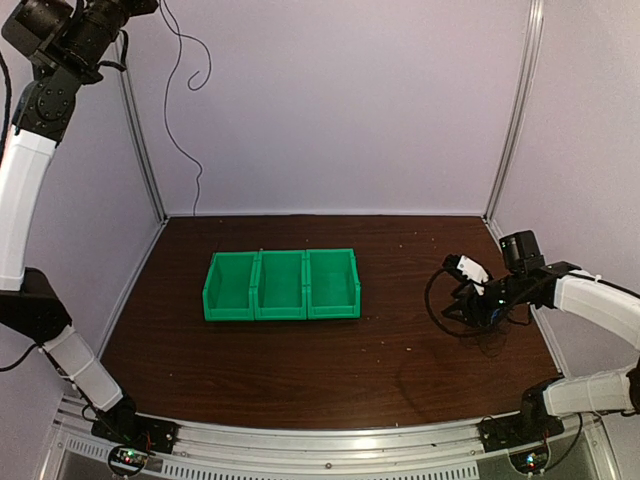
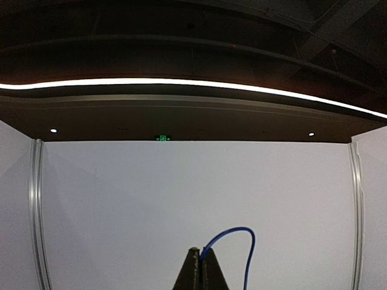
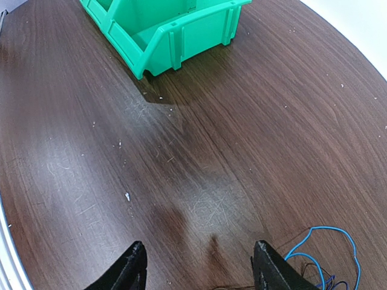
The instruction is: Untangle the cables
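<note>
My left gripper (image 2: 202, 258) is raised high and points at the enclosure's back wall. It is shut on the end of the bright blue cable (image 2: 239, 231), which arcs up from the jaws and drops out of the left wrist view. In the top view a thin strand (image 1: 183, 140) hangs from the raised left arm (image 1: 60, 60) down the back wall to the table. My right gripper (image 3: 202, 269) is open just above the table, nothing between its fingers. A loose tangle of blue cable (image 3: 329, 238) and dark cables (image 3: 311, 266) lies beside its right finger.
Three joined green bins (image 1: 282, 284) stand mid-table, left of the right gripper (image 1: 452, 303); one bin's corner (image 3: 181, 36) shows ahead in the right wrist view. Metal frame posts (image 1: 140, 120) and pale walls close in the brown table (image 1: 330, 360).
</note>
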You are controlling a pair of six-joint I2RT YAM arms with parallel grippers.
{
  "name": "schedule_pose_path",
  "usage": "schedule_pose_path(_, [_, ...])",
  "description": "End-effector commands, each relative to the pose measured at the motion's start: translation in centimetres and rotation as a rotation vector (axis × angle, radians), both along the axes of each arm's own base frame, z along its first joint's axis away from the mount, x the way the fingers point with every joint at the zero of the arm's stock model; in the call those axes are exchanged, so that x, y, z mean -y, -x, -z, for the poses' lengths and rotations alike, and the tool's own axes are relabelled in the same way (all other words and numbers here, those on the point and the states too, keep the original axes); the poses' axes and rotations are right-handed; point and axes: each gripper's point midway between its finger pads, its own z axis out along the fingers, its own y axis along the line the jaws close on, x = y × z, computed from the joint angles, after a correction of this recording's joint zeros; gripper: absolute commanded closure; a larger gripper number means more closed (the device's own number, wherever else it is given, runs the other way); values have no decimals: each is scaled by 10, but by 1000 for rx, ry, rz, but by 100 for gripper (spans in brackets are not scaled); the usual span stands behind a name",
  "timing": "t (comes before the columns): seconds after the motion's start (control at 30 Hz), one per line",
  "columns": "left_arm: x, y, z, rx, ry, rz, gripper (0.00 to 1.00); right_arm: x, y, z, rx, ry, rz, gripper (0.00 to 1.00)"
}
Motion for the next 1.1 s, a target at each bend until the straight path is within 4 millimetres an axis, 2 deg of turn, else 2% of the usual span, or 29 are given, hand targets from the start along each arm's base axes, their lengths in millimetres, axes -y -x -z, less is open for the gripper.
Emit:
schedule_pose_path(0.0, [-8, 32, -30, 158, 19, 36, 100, 3, -1, 6, -2, 13, 13, 40])
schedule_pose_path(0.1, [-7, 35, -31, 174, 10, 37, 100, 4, -2, 5, 0, 12, 14, 40])
schedule_pose_path(0.33, [-23, 81, -61, 347, 47, 72, 100, 4, -1, 6, -3, 11, 13, 40])
schedule_pose_path(0.47, [-28, 88, -65, 366, 53, 68, 100, 4, -1, 6, -5, 10, 13, 40])
schedule_pose_path(0.57, [-25, 85, -62, 350, 46, 76, 100, 4, -1, 5, -4, 7, 11, 40])
schedule_pose_path(0.67, [-17, 57, -39, 240, 31, 57, 100, 0, 0, -1, 0, -14, -5, 40])
schedule_pose_path(0.73, [-5, 37, -12, 155, 11, 69, 100, -9, -2, -19, 12, -55, -40, 40])
schedule_pose_path(0.8, [4, 22, 17, 88, 1, 93, 100, -24, -6, -47, 34, -101, -97, 40])
schedule_pose_path(0.87, [11, 11, 37, 35, -8, 103, 100, -46, -16, -76, 65, -118, -160, 40])
schedule_pose_path(0.97, [17, -7, 60, -57, -22, 96, 100, -87, -33, -107, 96, -147, -243, 42])
schedule_pose_path(1.03, [14, -19, 83, -132, -20, 56, 100, -115, -39, -112, 67, -155, -304, 42])
schedule_pose_path(1.07, [9, -25, 97, -172, -13, 22, 100, -129, -40, -108, 34, -149, -333, 42])
